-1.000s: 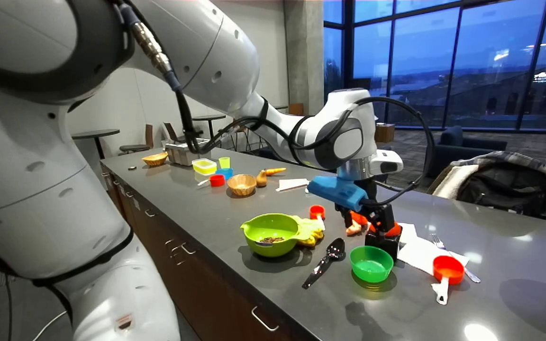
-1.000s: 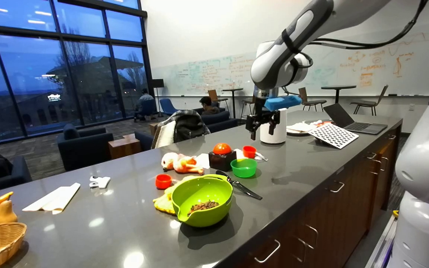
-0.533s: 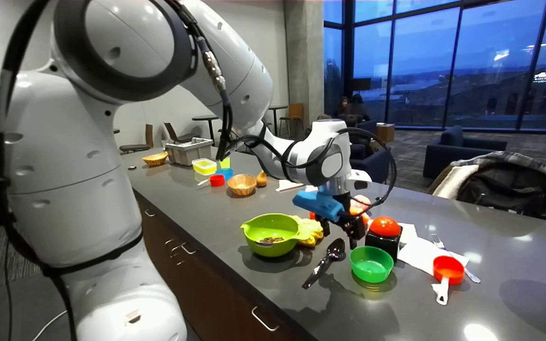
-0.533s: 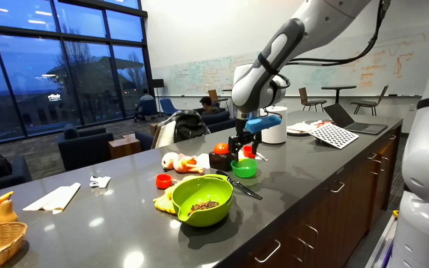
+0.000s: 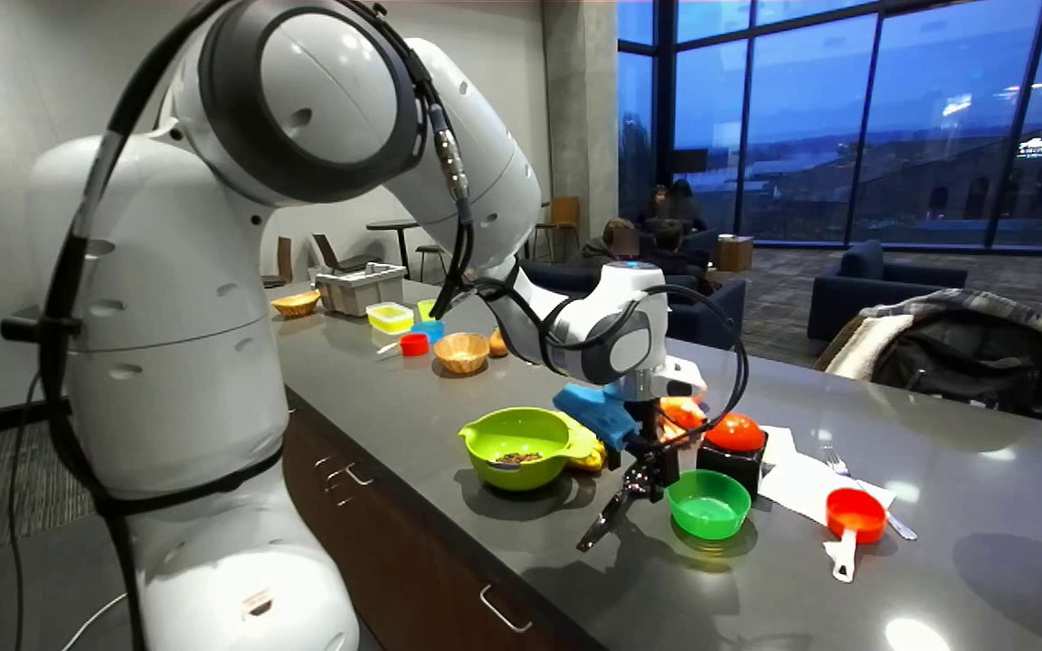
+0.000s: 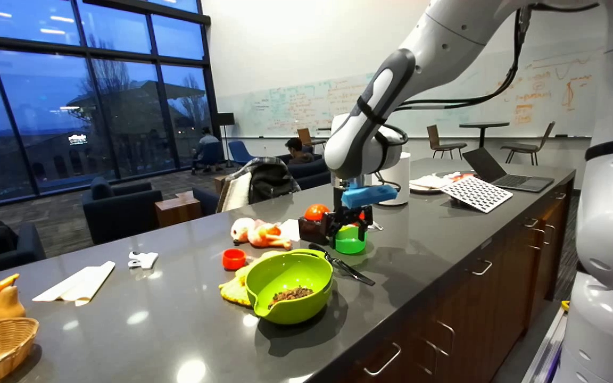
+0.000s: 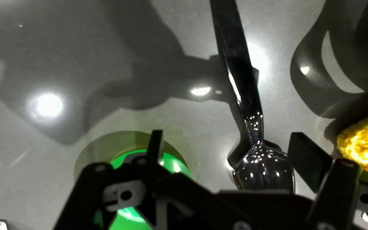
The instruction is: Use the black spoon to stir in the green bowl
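One desk (image 6: 125, 351) carries everything the task needs. Stirring in the green bowl (image 6: 285, 274), lower centre of the frame in an exterior view, is judged not yet begun. Step in hand, by assessment: pick-up of the black spoon (image 7: 248, 92), grasp not made. Next move probably calls for shifting toward its handle (image 7: 230, 35), lowering and closing, without knocking the small green cup (image 5: 709, 520) alongside. Jaws: apart, nothing held. Spoon lies on the desk, running in the wrist view from the top edge to lower right; its scoop end (image 7: 264, 169) shows between the jaws, nearer the one at right of frame. Contact: cannot be confirmed.
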{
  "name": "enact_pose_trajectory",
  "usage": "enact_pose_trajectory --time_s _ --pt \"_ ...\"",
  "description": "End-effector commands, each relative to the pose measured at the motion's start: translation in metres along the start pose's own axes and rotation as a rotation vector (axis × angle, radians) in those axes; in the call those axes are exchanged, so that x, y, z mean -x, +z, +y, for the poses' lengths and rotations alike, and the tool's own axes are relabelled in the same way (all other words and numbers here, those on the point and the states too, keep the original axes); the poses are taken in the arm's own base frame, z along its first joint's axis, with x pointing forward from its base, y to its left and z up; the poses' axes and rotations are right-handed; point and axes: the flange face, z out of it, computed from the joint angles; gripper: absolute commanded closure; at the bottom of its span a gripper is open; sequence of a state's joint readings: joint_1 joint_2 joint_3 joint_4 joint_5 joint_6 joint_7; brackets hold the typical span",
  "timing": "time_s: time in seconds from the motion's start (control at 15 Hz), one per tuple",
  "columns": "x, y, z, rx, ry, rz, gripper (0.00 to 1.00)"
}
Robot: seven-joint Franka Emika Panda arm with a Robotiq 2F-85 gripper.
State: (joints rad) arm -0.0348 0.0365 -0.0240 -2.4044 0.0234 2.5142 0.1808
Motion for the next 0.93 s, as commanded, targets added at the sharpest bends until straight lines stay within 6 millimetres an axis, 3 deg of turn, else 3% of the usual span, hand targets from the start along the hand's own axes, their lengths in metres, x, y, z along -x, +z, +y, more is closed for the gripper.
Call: enact_pose_trajectory --time_s 0.0,0.27,0.87 --pt "0.007 0.011 -0.010 -0.029 0.068 0.004 0.00" --pt "0.011 0.024 -0.015 -0.029 0.074 0.005 0.00" --pt "0.018 0.060 -0.025 -0.004 -0.117 -0.055 0.00"
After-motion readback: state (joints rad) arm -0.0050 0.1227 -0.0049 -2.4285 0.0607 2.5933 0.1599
